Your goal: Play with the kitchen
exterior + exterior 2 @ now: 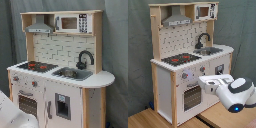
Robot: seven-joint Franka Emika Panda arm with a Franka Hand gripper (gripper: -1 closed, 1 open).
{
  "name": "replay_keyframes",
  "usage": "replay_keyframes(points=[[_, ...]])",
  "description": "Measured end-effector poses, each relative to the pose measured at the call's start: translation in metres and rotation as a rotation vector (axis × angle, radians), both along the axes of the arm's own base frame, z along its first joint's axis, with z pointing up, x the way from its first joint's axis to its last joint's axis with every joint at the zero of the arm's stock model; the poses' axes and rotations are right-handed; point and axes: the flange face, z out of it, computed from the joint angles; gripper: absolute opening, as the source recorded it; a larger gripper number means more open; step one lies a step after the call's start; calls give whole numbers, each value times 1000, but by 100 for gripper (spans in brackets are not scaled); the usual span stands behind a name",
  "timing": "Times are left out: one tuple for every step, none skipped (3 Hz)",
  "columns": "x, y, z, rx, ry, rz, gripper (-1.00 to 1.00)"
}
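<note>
In the second exterior view, the kitchen (183, 60) stands on a wooden floor (148, 119) against a grey curtain (139, 50), filling the second exterior view's left and middle. Left to right along its worktop sit the black-and-red stovetop (180, 58), then the sink (210, 50) with its black faucet (202, 39). Above hang the grey hood (176, 19) and the microwave (204, 11). The oven door (191, 96) is shut. At the second exterior view's right, the white arm's jaws (203, 82) reach toward the kitchen's front, near the oven; whether they are apart or together cannot be told.
</note>
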Motion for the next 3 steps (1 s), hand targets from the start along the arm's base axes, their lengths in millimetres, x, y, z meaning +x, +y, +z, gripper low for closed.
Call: replay_keyframes(points=[[3,-4,-21,-24,27,68,100],[-7,-4,-28,-39,60,156,100],[4,-18,-38,-36,72,194,100]])
